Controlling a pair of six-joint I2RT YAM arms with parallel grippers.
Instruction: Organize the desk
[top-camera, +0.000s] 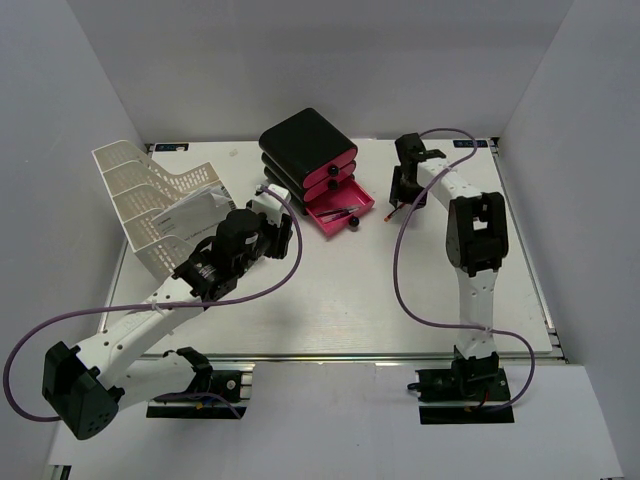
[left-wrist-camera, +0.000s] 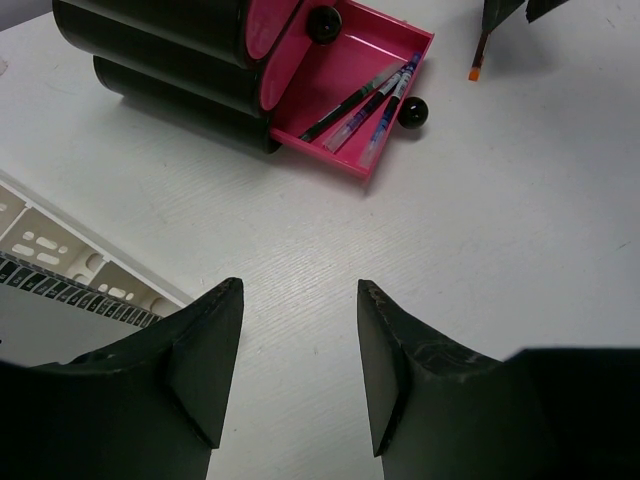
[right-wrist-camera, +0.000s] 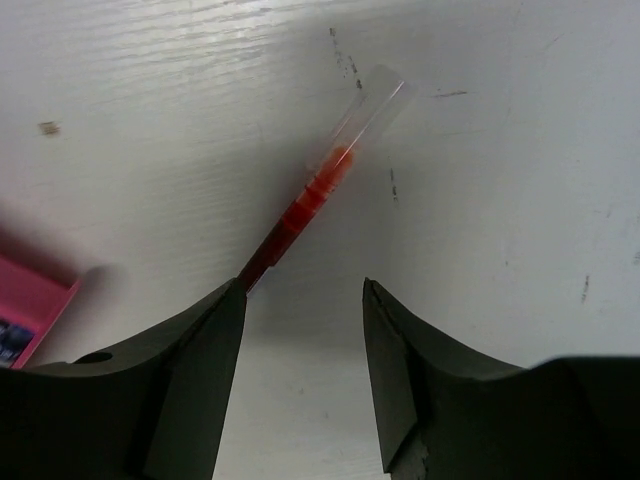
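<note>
White desk (right-wrist-camera: 500, 150) lies beneath spread right gripper (right-wrist-camera: 303, 288).

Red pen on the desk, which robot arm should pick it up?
Probably the right arm. The right gripper is open just above the red pen beside the pink drawer. The left gripper is farther off, by the white tray.

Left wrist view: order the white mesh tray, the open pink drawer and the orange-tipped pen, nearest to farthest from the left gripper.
1. White mesh tray, lower left, closest.
2. Open pink drawer, ahead, upper middle.
3. Orange-tipped pen, far upper right.
</note>
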